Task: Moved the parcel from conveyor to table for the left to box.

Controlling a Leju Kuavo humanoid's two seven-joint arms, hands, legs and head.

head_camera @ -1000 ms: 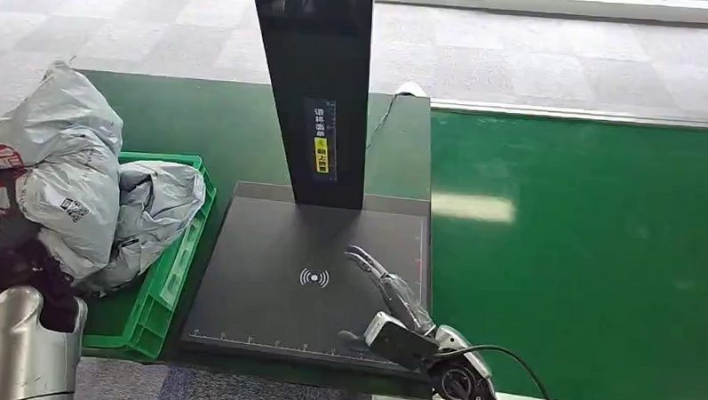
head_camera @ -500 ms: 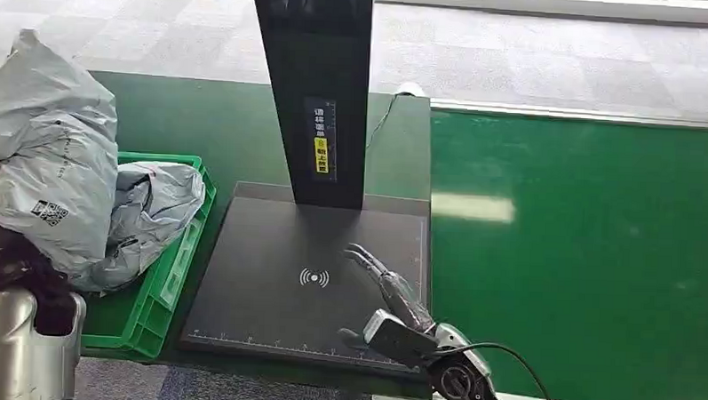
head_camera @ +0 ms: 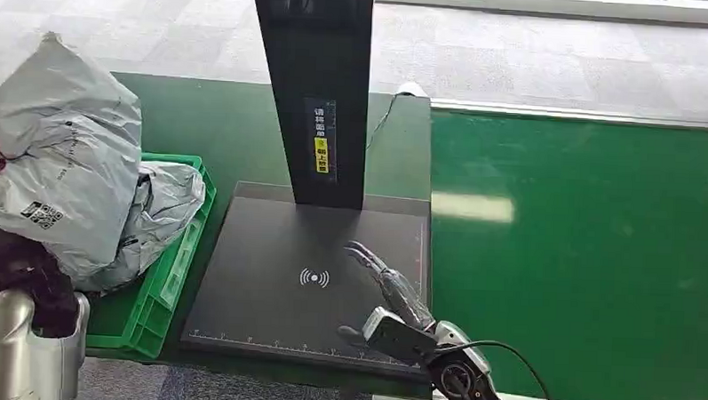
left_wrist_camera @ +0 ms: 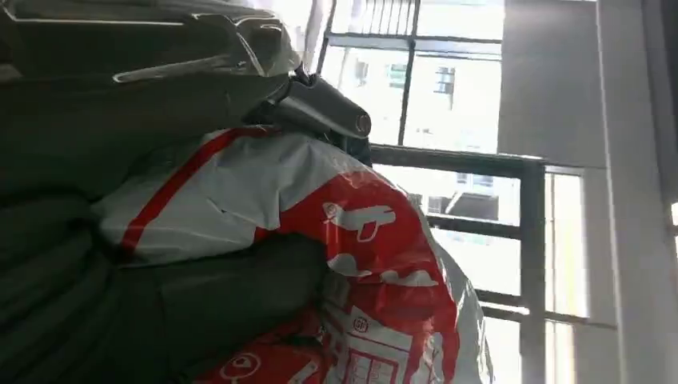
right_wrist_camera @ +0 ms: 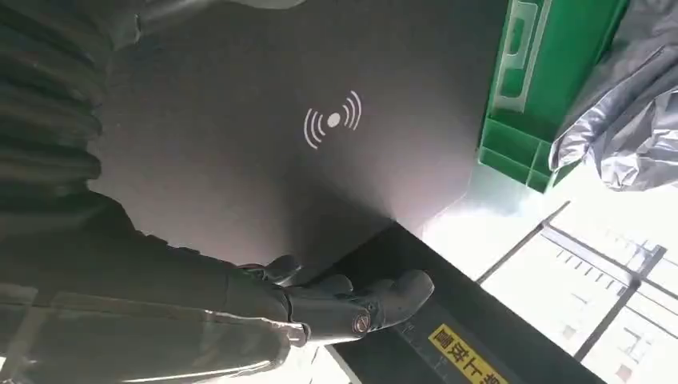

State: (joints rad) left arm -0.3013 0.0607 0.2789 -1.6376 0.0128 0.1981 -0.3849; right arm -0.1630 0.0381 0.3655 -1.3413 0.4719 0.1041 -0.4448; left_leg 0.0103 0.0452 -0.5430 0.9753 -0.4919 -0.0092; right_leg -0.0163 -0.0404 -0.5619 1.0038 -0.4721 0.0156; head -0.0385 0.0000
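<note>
A crumpled grey parcel [head_camera: 63, 154] with red print and a QR label hangs at the far left, over the green crate [head_camera: 178, 263]. My left hand [head_camera: 19, 273] grips it from below, dark fingers wrapped into the plastic. In the left wrist view the parcel's red and white print [left_wrist_camera: 360, 264] bulges between my left hand's grey fingers [left_wrist_camera: 144, 312]. My right hand [head_camera: 388, 287] hovers open over the black scanner pad [head_camera: 266, 313], fingers stretched toward the post; the right wrist view shows this hand [right_wrist_camera: 336, 304] with nothing in it.
A second grey parcel [head_camera: 162, 207] lies in the crate. A tall black post [head_camera: 314, 83] rises from the back of the pad. The green conveyor belt [head_camera: 579, 261] runs on the right. A cable [head_camera: 505, 356] trails from my right wrist.
My left hand has lifted the parcel a little and swung it slightly to the right over the crate. The right hand has stayed where it was.
</note>
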